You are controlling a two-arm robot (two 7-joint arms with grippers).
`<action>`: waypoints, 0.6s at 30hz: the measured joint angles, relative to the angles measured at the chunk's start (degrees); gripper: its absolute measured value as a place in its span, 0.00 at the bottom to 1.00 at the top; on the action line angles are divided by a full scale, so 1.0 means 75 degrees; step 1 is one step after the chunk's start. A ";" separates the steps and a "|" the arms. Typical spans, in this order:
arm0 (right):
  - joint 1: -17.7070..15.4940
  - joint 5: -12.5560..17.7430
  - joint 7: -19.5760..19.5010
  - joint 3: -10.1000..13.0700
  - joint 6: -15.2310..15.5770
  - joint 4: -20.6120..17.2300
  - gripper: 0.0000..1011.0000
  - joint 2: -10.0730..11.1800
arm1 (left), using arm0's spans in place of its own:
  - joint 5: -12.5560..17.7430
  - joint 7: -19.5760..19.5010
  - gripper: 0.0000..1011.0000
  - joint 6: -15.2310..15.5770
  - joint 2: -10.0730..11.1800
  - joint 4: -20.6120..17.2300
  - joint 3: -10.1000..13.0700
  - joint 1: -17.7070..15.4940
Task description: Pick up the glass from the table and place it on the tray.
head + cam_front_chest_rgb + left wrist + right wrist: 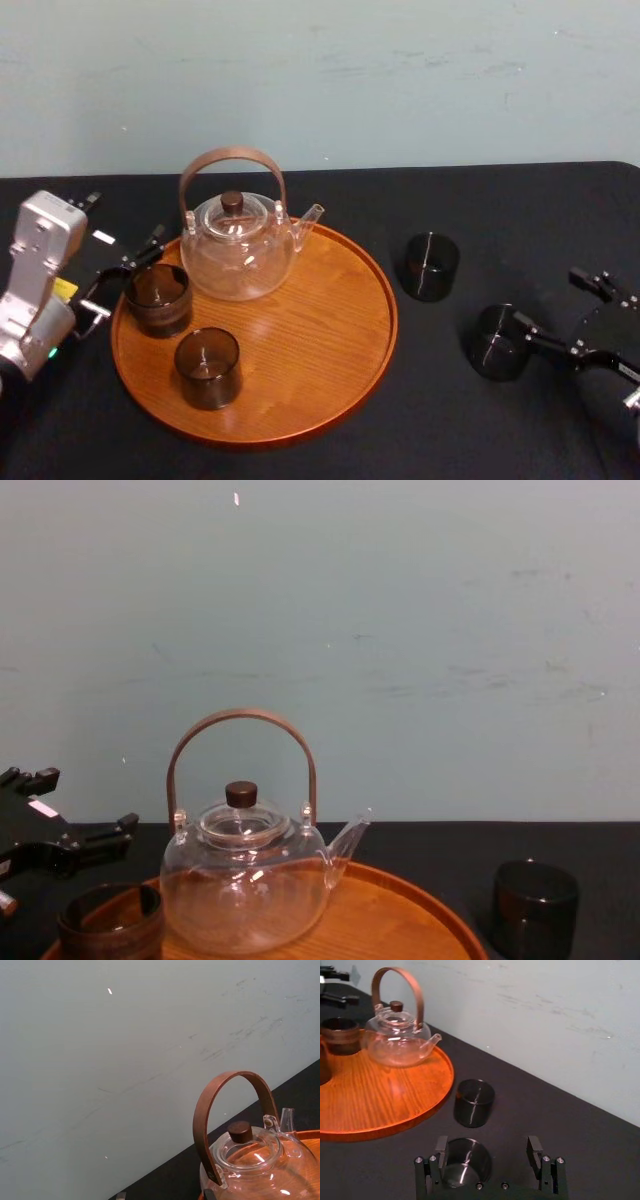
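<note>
Right claw: low at the near right of the bench; jaws apart, short of the glass and above it, not clamped.
Glass: upright on the bench, well right of the tray, nearer one finger than the other.
Handling: judged light, rigid, smooth-walled and breakable; likely slippery, so it wants a gentle squeeze.
Hold: opposite sides of the straight wall, around mid-height, kept upright.
Spare tumbler: farther back on the bench, just beside the tray.
Tray: bare wood at its right half.
Left claw: at the tray's left edge beside the ribbed cup; jaws apart.
</note>
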 joint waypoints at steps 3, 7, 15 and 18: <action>-0.0034 -0.0040 0.0126 0.0000 0.0108 -0.0071 0.99 0.0033 | 0.0000 0.0000 0.99 0.0000 0.0000 0.0000 0.0000 0.0000; -0.0067 -0.0116 0.0236 0.0001 0.0258 -0.0129 0.99 0.0037 | 0.0000 0.0000 0.99 0.0000 0.0000 0.0000 0.0000 0.0001; -0.0083 -0.0225 0.0379 0.0011 0.0531 -0.0146 0.99 -0.0009 | 0.0000 0.0000 0.99 0.0000 0.0000 0.0000 0.0000 0.0000; -0.0081 -0.0264 0.0421 0.0009 0.0658 -0.0143 0.99 -0.0051 | 0.0000 0.0000 0.99 0.0000 0.0000 0.0000 0.0000 0.0001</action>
